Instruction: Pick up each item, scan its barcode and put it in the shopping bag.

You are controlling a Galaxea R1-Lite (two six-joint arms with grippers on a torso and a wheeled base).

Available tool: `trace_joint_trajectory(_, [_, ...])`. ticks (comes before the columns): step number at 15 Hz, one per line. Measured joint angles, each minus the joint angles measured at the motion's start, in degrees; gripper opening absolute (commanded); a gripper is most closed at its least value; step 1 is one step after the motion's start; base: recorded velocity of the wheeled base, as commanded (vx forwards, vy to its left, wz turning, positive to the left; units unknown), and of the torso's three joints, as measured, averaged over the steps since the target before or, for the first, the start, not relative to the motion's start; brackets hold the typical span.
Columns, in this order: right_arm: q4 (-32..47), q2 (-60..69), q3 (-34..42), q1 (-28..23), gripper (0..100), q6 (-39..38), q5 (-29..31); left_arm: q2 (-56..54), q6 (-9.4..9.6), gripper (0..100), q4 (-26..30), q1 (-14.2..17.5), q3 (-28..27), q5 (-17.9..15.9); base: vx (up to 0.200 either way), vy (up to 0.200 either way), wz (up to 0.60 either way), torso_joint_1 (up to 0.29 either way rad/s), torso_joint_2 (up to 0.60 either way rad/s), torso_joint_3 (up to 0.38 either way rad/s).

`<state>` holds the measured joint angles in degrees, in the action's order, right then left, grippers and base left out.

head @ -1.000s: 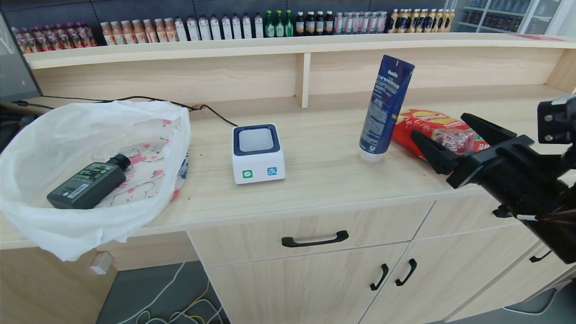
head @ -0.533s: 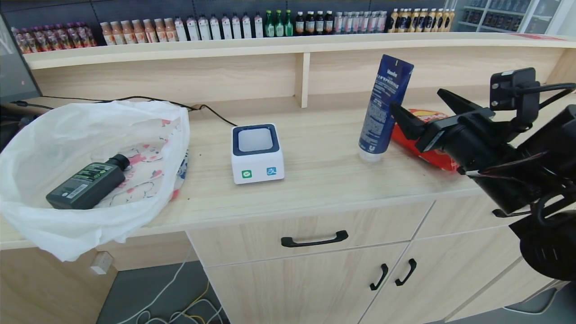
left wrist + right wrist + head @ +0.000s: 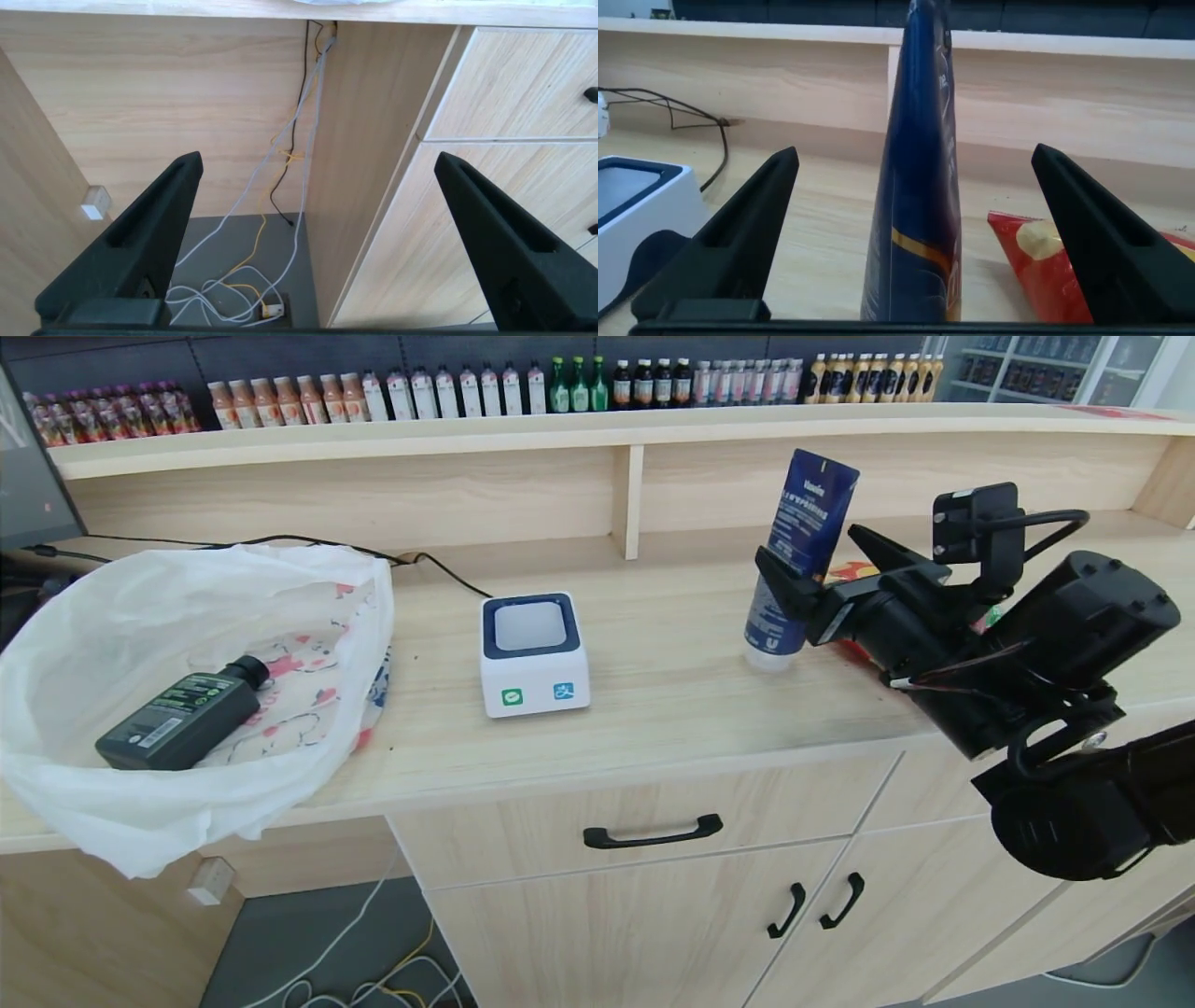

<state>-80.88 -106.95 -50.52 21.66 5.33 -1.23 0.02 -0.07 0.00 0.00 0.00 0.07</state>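
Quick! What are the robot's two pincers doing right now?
Left pincer: open, holding nothing.
Right pincer: open, either side of the tall dark blue plastic tube, not gripping it.

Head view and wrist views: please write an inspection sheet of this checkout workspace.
Surface: wooden counter, bare around the scanner.
Job's things: blue tube upright; red snack bag beside it; dark bottle lying in shopping bag.
Clutter: nothing seen.
Claws: right claw open, one finger on each side of the tube; left claw open, below the counter.
Cables: black cable behind shopping bag; loose cables on floor.
Surroundings: bottle shelf behind; cabinet drawers below.
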Motion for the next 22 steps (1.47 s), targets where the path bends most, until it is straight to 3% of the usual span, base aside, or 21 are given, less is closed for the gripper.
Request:
trace_joint_trajectory(5, [0.2, -3.4, -4.1, 0.2, 100, -1.6, 1.8, 0.0, 0.0, 100, 0.0, 0.0, 0.0, 0.0, 0.0, 0.0, 0.0, 0.0, 0.0, 0.0])
trace_joint_trajectory(22, [0.2, -8.0, -4.5, 0.3, 100, -3.4, 1.8, 0.0, 0.02, 100, 0.0, 0.0, 0.0, 0.0, 0.0, 0.0, 0.0, 0.0, 0.0, 0.0])
